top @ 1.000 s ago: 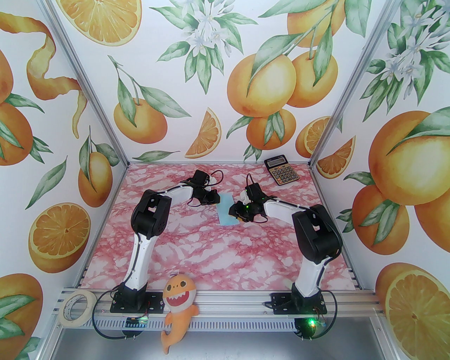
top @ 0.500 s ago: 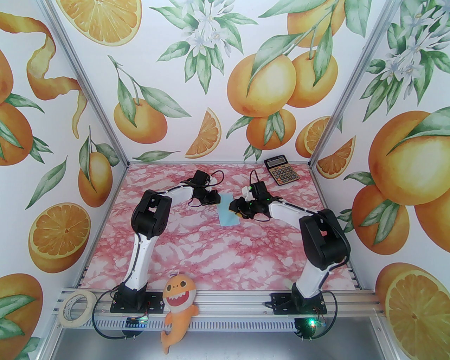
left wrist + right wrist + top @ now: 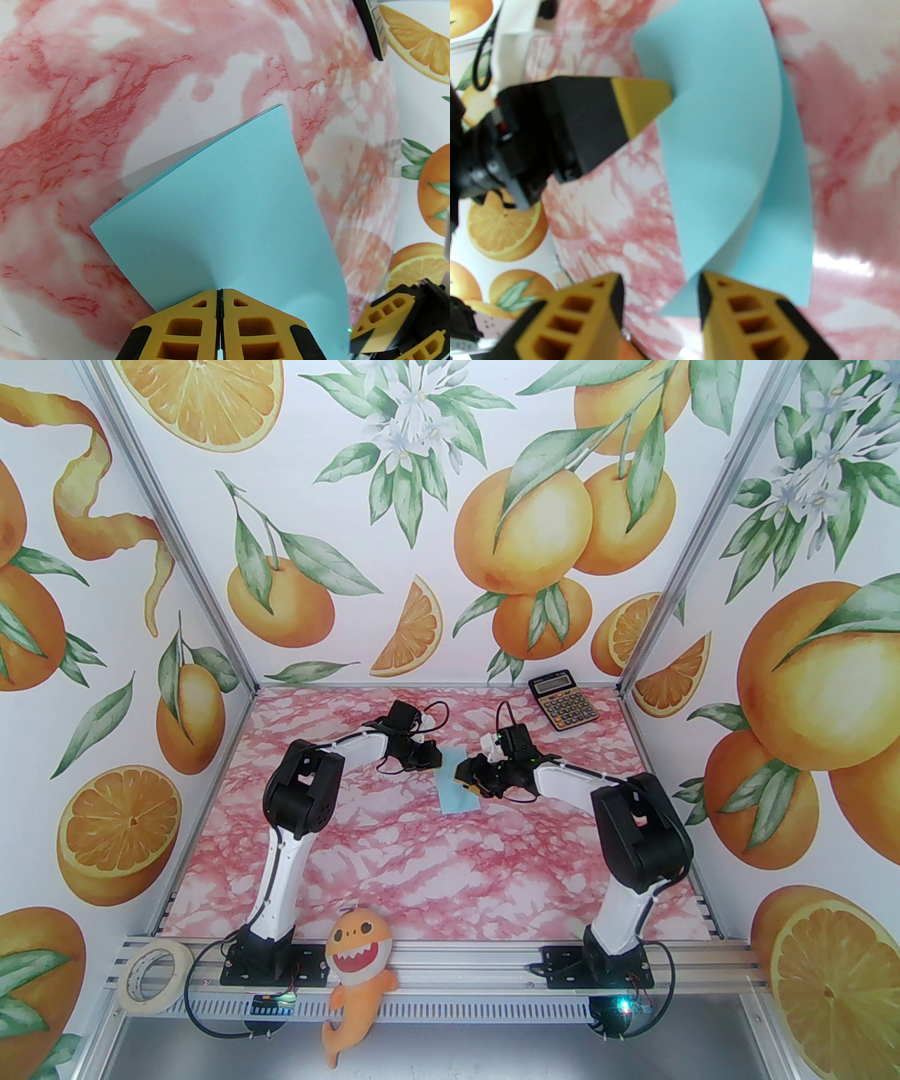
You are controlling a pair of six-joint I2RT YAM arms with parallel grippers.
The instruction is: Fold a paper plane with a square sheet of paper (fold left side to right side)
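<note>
The square sheet of paper [image 3: 453,790] lies half-doubled, just toward 12 o'clock from the middle of the counter [image 3: 394,852]. The left pincer [image 3: 219,291], pressed together at its 10 o'clock edge, pinches the curled flap, likely to steer the fold. The right pincer [image 3: 660,281] hovers spread at 3 o'clock.

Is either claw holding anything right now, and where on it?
The left gripper pinches the folded light-blue sheet of paper by one edge; the right gripper is open, holding nothing.
</note>
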